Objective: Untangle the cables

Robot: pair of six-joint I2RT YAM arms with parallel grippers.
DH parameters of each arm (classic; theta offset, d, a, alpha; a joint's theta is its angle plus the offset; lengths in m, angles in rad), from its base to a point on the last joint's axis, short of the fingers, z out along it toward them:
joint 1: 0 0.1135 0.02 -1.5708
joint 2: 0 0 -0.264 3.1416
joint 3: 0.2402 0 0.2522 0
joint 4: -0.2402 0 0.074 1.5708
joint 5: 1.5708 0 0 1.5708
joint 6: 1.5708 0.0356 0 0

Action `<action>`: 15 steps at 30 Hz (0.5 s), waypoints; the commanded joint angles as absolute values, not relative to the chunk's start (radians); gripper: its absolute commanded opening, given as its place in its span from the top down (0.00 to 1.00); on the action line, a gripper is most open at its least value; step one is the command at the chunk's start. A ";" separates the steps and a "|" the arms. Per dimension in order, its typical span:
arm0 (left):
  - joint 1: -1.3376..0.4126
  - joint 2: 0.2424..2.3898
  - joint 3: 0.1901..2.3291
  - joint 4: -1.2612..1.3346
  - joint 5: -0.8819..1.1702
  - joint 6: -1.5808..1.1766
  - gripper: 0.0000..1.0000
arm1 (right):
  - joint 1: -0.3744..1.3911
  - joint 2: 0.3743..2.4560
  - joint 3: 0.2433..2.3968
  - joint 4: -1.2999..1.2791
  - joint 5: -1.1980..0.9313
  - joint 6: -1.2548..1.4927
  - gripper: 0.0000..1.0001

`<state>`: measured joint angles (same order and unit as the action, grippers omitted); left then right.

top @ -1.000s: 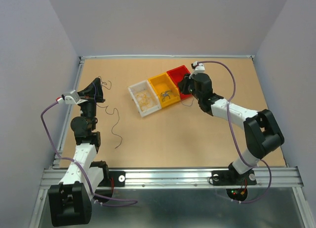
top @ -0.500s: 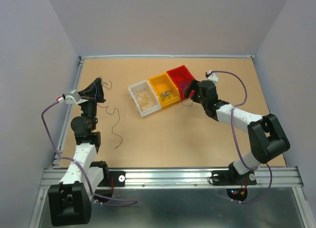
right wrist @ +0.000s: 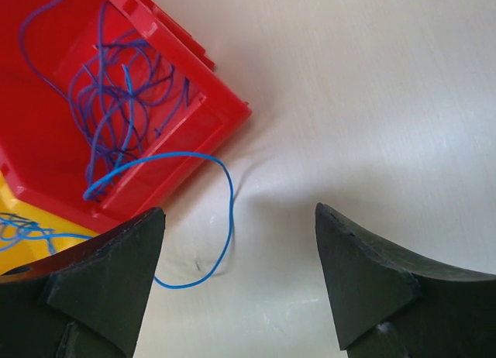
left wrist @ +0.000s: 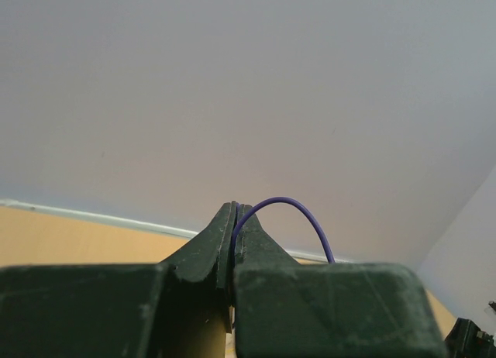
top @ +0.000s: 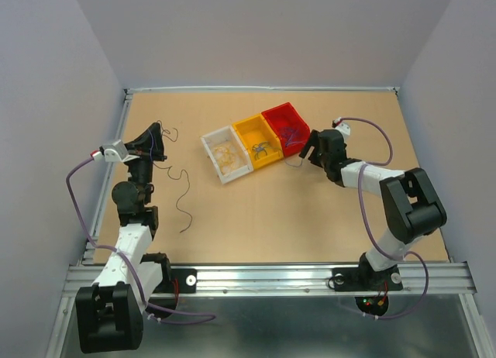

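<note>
Right wrist view: blue cable let go at the red bin

A blue cable (right wrist: 230, 189) was seen draped over the red bin (right wrist: 46, 160) rim, its loop lying on the table (right wrist: 372, 79). It had been released by the right gripper (right wrist: 239, 211), clamped a few seconds before, now spread wide and empty. A purple cable (left wrist: 283, 201) was kept pinched in the closed left gripper (left wrist: 234, 207), judged unsorted.

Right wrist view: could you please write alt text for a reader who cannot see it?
A thin blue cable lies across the rim of a red bin and loops onto the table, in front of the right gripper, whose jaws stand wide open and empty. Inside the bin lies a tangle of blue-purple cables.
</note>
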<state>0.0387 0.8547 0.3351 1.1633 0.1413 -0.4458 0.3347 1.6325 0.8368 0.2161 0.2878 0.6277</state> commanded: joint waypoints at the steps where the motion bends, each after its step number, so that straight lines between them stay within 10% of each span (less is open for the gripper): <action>1: 0.031 0.862 0.353 1.229 0.161 -0.430 1.00 | 0.339 1.667 0.888 0.262 0.276 0.538 0.18; 15: 0.028 0.868 0.354 1.230 0.164 -0.425 1.00 | 0.339 1.793 0.976 0.272 0.249 0.511 0.27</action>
<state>0.0326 0.8707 0.3351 1.1629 0.1509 -0.4450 0.3351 1.7630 0.9165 0.2222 0.2676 0.5228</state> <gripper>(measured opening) 0.098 0.740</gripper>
